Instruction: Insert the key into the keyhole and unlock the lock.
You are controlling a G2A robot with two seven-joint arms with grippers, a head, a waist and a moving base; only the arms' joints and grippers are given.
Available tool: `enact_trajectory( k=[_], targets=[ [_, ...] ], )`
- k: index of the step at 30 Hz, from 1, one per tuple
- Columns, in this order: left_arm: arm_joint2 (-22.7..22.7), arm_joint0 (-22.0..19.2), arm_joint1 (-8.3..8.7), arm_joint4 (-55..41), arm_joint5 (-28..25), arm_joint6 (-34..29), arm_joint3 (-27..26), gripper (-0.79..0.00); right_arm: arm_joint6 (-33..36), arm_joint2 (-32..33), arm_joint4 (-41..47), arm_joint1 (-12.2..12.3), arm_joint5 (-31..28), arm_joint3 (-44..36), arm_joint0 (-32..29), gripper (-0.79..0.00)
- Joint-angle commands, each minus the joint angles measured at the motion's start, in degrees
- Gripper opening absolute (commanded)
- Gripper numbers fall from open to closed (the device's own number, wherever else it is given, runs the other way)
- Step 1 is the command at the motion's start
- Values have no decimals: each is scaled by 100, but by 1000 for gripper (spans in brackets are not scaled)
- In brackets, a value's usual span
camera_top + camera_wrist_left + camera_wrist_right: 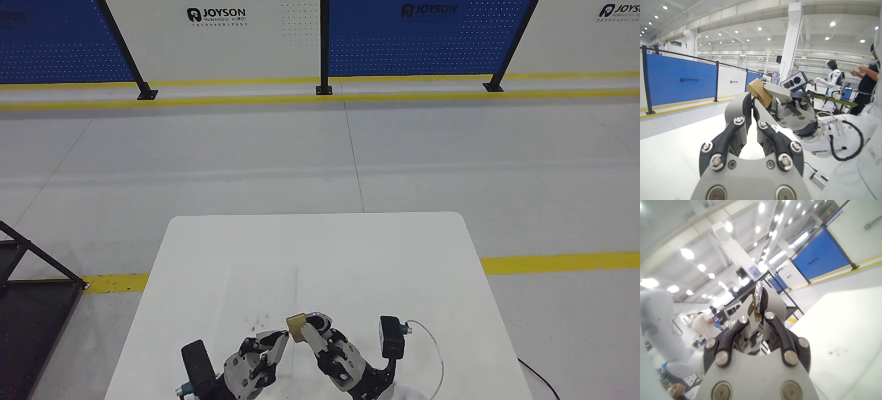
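A brass padlock [297, 323] is held up over the near edge of the white table [400, 260]. My right gripper [312, 331] is shut on it. In the left wrist view that gripper [770, 89] clamps the padlock [759, 92] by its body, tilted. In the right wrist view the padlock [757, 311] sits edge-on between my right gripper's [758, 300] fingers. My left gripper [752, 100] is shut on the key, a thin metal piece [753, 98] at its tips, touching the padlock's lower end. The keyhole and key blade are hidden. From above, the left gripper [278, 341] sits just left of the lock.
A small grey box [818, 178] with a thin cable [437, 352] lies on the floor off the table's right side. A black metal rack [30, 270] stands off the table's left side. Blue and white fence panels [420, 35] line the far floor.
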Motion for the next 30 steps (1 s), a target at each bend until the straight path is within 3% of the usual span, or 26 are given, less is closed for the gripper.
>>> enact_trajectory(
  k=[1, 6, 13, 21, 22, 23, 24, 30],
  targets=[
    [8, -12, 3, 313, 327, 201, 9, -785, 17, 3, 15, 4, 5, -7, -1, -785],
    [75, -73, 12, 663, 767, 593, 93, -785, 43, 6, 45, 13, 19, -21, -3, -785],
    [77, -169, 22, 1420, 1817, 837, 176, -785, 71, 5, 62, 25, 31, -37, -10, -785],
    [201, -200, 36, 1293, 1890, 947, 226, -785, 59, 18, 80, 39, 28, -52, -22, -785],
    [201, -205, 39, 1266, 1887, 947, 223, -646, 54, 24, 85, 41, 25, -53, -24, -785],
    [195, -210, 41, 1247, 1916, 951, 223, -246, 48, 29, 93, 44, 22, -54, -26, -785],
    [200, -207, 43, 1239, 1935, 949, 226, 0, 46, 36, 94, 46, 22, -53, -27, -785],
    [235, -187, 67, 822, 1561, 995, 200, 0, -198, 155, -22, 53, 216, -80, -59, -785]
  ],
)
